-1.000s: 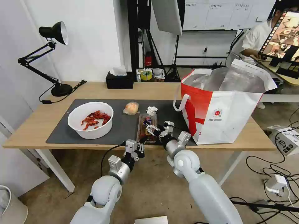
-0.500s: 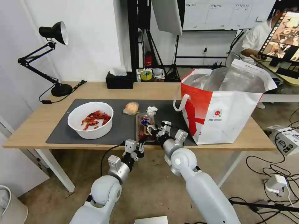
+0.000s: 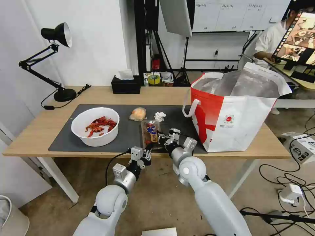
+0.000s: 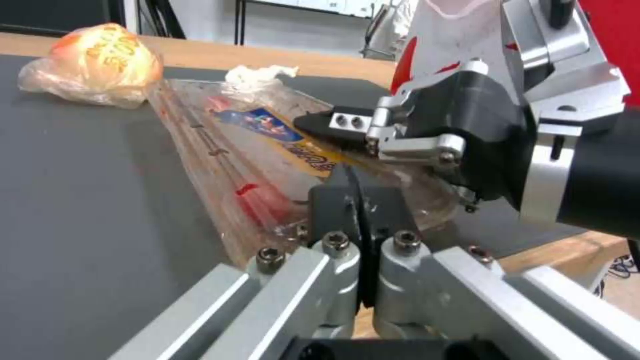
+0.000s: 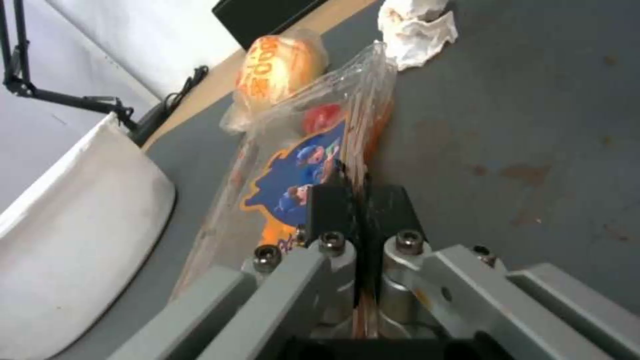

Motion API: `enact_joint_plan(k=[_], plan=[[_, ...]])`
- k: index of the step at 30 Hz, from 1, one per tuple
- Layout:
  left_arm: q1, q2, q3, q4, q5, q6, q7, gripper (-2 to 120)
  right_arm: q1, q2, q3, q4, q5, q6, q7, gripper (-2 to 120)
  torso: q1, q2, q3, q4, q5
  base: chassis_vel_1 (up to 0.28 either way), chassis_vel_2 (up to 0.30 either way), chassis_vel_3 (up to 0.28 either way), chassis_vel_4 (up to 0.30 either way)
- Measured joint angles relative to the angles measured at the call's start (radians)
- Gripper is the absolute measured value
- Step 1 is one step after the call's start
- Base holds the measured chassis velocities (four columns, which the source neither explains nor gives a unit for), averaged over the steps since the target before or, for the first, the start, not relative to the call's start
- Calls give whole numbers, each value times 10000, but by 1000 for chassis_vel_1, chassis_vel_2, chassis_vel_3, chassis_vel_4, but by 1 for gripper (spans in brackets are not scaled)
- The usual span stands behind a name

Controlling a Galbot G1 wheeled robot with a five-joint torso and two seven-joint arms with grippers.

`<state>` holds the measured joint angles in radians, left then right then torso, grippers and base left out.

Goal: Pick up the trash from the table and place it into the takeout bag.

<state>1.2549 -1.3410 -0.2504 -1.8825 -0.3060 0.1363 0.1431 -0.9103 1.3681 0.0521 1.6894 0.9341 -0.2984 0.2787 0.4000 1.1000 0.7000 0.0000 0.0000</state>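
My right gripper [image 3: 161, 135] [image 5: 357, 195] is shut on the right rim of the clear tray of cherry tomatoes [image 3: 149, 131] [image 5: 293, 165], which lies flat on the dark mat [image 3: 128, 134]. Beyond it lie the crumpled tissue [image 3: 159, 115] [image 5: 417, 25] and the wrapped orange lump [image 3: 138, 113] [image 4: 93, 60]. On the mat's left stands the white bowl of crayfish shells [image 3: 95, 126]. The takeout bag [image 3: 236, 111] stands open on the table [image 3: 32, 131], right of the tray. At the table's front edge, just below the tray, my left gripper [image 3: 147, 154] [image 4: 357, 197] is shut and empty.
A black tissue box [image 3: 125, 84] and a black desk lamp [image 3: 55, 59] stand along the table's far side. Cables and power boxes [image 3: 295, 183] lie on the floor to the right. A white bin [image 3: 10, 216] is at the lower left.
The right gripper has closed on the tray and drawn it slightly left, its label still facing up. The left arm has hardly moved.
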Motion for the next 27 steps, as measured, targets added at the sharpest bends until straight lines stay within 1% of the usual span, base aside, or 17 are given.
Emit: enact_joint_plan(k=[13, 15, 16, 19, 20, 21, 22, 23, 26, 27], plan=[[41, -80, -12, -220, -34, -31, -3, 0, 4, -110, 11, 51, -23, -11, -32, 0, 0, 0, 0, 0, 0, 0, 0, 0, 0], [60, -79, -88, -330, -63, -71, -21, 4, 8, -130, 11, 68, -65, -11, -47, 0, 0, 0, 0, 0, 0, 0, 0, 0, 0], [60, -79, -88, -330, -63, -71, -21, 4, 8, -130, 11, 68, -65, -11, -47, 0, 0, 0, 0, 0, 0, 0, 0, 0, 0], [192, -77, -396, -566, -78, -189, -48, 21, 4, -157, 6, 145, -225, 6, -106, 0, 0, 0, 0, 0, 0, 0, 0, 0, 0], [192, -77, -396, -566, -78, -189, -48, 21, 4, -157, 6, 145, -225, 6, -106, 0, 0, 0, 0, 0, 0, 0, 0, 0, 0], [235, -79, -491, -636, -78, -222, -47, 27, 2, -157, 5, 182, -240, 11, -132, 0, 0, -1, 0, 0, 0, 0, 0, 0, 0], [266, -80, -551, -684, -78, -234, -45, 30, 2, -158, 4, 200, -247, 14, -152, 0, 0, 0, 0, 0, 0, 0, 0, 0, 0], [266, -80, -551, -684, -78, -234, -45, 30, 2, -158, 4, 200, -247, 14, -152, 0, 0, 0, 0, 0, 0, 0, 0, 0, 0], [380, -112, -759, -860, -79, -266, -38, 45, 1, -154, -3, 264, -291, 21, -205, 0, 0, 0, 0, 0, 0, 0, 0, 0, 0], [380, -112, -759, -860, -79, -266, -38, 45, 1, -154, -3, 264, -291, 21, -205, 0, 0, 0, 0, 0, 0, 0, 0, 0, 0]])
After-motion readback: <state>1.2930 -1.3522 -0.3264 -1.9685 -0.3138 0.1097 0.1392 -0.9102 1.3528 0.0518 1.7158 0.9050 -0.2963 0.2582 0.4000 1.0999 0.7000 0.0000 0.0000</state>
